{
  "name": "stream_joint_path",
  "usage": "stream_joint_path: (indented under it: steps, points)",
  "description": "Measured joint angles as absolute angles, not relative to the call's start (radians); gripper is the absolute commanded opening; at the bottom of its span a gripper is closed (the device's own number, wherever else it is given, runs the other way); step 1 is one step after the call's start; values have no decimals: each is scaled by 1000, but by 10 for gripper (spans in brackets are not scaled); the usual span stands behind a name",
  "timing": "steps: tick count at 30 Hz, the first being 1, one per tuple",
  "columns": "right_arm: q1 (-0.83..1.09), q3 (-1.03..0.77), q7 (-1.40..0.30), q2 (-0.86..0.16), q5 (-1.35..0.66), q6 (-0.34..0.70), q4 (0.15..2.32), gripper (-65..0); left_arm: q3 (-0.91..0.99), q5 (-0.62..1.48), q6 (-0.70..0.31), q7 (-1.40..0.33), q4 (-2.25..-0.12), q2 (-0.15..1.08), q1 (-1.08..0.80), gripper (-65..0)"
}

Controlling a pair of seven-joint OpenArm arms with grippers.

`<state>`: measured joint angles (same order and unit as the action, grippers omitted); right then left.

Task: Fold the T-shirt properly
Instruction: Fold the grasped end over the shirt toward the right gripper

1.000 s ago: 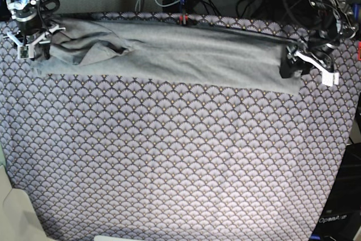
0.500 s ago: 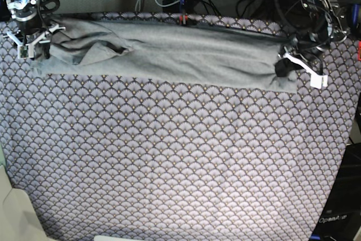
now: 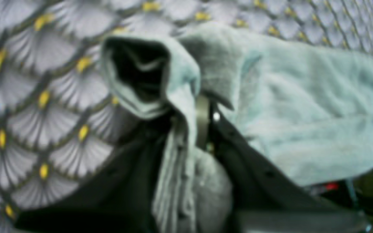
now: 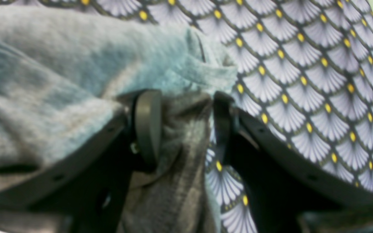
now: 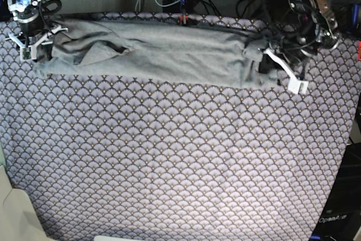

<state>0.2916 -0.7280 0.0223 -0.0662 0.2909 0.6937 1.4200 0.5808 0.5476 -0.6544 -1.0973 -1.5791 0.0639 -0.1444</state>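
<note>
- T-shirt (image 5: 163, 52) lies as a long narrow band along the far edge of the patterned cloth (image 5: 180, 162), stretched between the two grippers; looks already folded lengthwise, judging by the layered edges.
- Left gripper (image 5: 269, 67) is clamped on the band's end nearest it; wrist view shows a thin pinch of grey fabric (image 3: 186, 129) running up between the closed jaws, a loose hem loop just above the fingertips.
- That end is bunched and humped beside the left gripper, not flat.
- Right gripper (image 5: 31, 38) sits at the opposite end; jaws stand apart with a wad of fabric (image 4: 183, 129) between them. One finger (image 4: 146, 123) touches cloth; whether the other presses it I cannot tell, so grip is uncertain.
- Done, as a judgement: lengthwise fold. Left: crosswise folds to bring the band into a compact rectangle, plus smoothing the creased patch near the right gripper.
- Hidden or unclear: both wrist views are blurred; layer count in the band not readable; sleeves and collar not distinguishable; the left gripper's fingertips are covered by fabric in the base view; the table's near edge is cut off.
</note>
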Motion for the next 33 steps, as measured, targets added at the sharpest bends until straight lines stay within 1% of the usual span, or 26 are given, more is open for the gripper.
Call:
stream_joint_path:
  steps: [4,6,10,16,19,20,24,28,33]
  points:
    - [292,-728,22,-66,291,694,1420,-381,536,553,-655,-1112,-1635,69,-125,-650]
    - [292,-728,22,-66,291,694,1420,-381,500,541,-639,-1123,-1654,70,-132,-650]
    - [292,-728,23,-65,291,694,1420,-381,377,552,-644,-1122,-1694,68,-130,-650]
    - [292,-728,23,-66,291,694,1420,-381,214,539,-643,-1125,-1698,69,-115,-650]
    - [292,-728,23,-65,291,694,1420,-381,166,535,-635,-1120,-1698,35,-102,-650]
    - [292,-728,23,-65,291,694,1420,-381,152,543,-618,-1118,-1698,27,-103,-650]
    - [292,-728,24,-65,290,694,1420,-381,86,527,-474,-1118,-1698,16,-105,-650]
    - [294,-728,24,-64,290,694,1420,-381,-12,550,-395,-1105,-1698,-3,-77,-650]
    - [294,-728,24,-64,287,694,1420,-381,-102,537,-276,-1114,-1697,-68,-76,-650]
